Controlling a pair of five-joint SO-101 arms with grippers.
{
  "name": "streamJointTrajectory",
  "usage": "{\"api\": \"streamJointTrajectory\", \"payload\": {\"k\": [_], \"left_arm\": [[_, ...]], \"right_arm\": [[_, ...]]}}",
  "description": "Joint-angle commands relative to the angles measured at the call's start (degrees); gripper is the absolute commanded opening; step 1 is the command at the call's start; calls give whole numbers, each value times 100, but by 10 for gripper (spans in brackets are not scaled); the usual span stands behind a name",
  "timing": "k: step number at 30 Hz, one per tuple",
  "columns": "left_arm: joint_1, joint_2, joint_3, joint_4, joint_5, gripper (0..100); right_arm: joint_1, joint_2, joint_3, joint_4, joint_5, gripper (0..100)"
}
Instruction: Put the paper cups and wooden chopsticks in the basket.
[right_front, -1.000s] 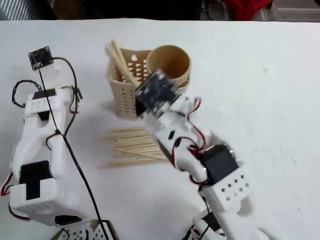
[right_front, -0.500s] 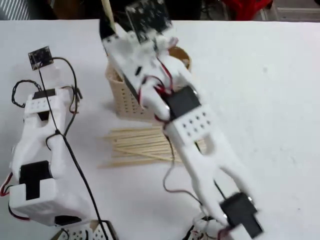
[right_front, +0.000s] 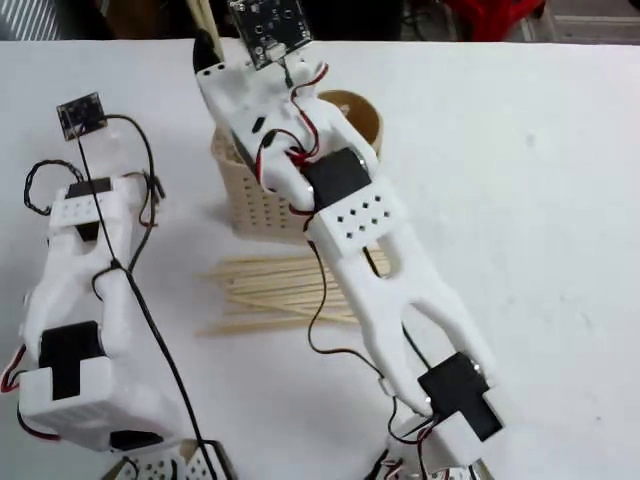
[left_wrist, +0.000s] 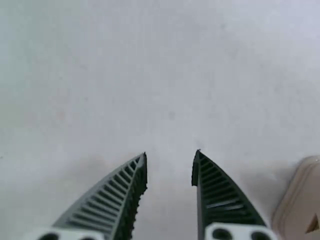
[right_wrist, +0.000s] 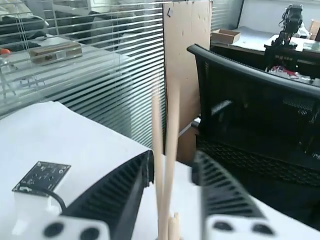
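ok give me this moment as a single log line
right gripper: around upright chopsticks at basket | left gripper: open over table | paper cup: in basket | loose chopsticks: on table beside basket

White table (right_front: 560, 200) across the high view, evenly lit, soft shadows only. Dark strip of room along the top edge, with a red object (right_front: 495, 15) at upper right. Seen past the table in the right wrist view: horizontal window blinds (right_wrist: 100, 60), upright brown board (right_wrist: 187, 50) beside them, black mesh office chair (right_wrist: 260, 115), and a desk (right_wrist: 252, 44) with a small box (right_wrist: 225, 36) farther back.
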Motion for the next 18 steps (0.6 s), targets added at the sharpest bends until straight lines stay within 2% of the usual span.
{"api": "streamJointTrajectory", "payload": {"k": [1, 5, 11, 18], "left_arm": [[31, -154, -53, -105, 44, 165], [31, -154, -44, -105, 44, 165], [31, -154, -44, -105, 44, 165], [31, -154, -44, -105, 44, 165]], "right_arm": [[57, -92, -352, 620, -18, 227], [154, -295, -352, 1710, -9, 226], [268, -1525, -316, 4286, 44, 212], [-435, -2141, -255, 6343, 2057, 208]]}}
